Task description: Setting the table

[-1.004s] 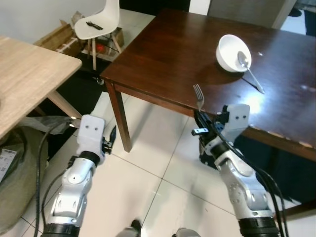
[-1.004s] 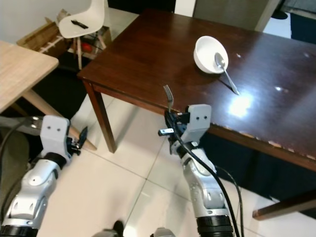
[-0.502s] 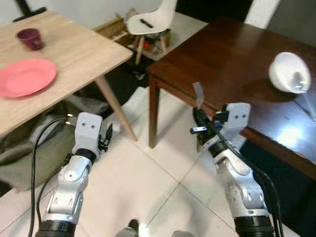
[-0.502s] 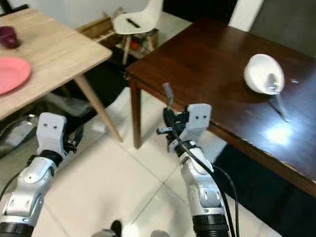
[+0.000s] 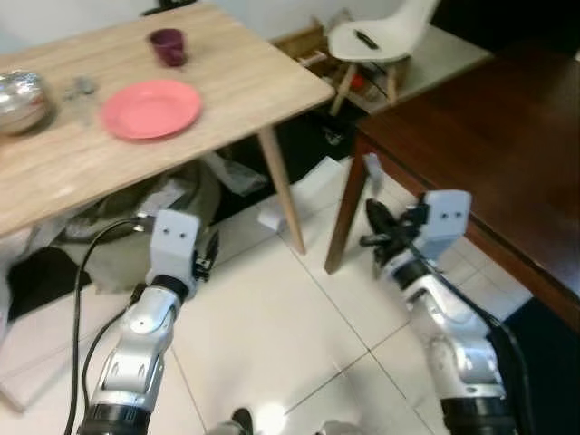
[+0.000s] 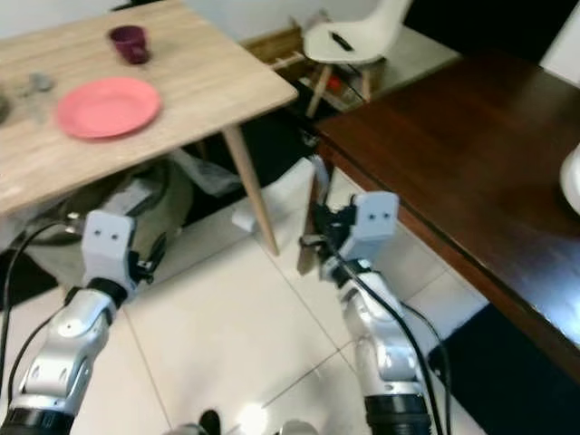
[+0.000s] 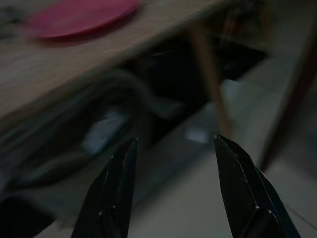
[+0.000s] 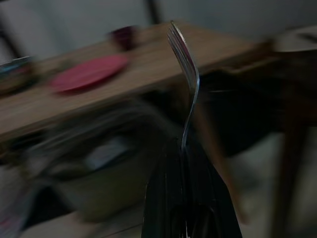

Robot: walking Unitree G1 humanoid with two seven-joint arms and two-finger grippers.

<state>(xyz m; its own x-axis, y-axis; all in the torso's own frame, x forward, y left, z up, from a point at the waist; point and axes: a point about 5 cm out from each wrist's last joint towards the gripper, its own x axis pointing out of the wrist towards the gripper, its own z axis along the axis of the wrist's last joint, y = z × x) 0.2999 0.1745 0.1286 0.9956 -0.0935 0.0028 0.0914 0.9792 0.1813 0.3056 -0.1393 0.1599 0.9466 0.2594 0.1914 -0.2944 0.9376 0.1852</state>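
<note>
Open tiled floor (image 5: 272, 344) lay ahead. The light wooden surface (image 5: 245, 86) overhung the left, its slanted leg (image 5: 279, 195) and the dark surface's leg (image 5: 342, 213) narrowing the gap, with bags (image 5: 136, 213) crowding underneath.

The right claw (image 6: 319, 227) grips a fork (image 6: 316, 179) upright beside the dark table (image 6: 471, 172).

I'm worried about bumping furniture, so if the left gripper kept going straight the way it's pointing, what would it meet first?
Probably the dark bundle under the light wooden table. The open left gripper points low, beneath the tabletop, beside the table leg. Blur makes depth uncertain.
</note>
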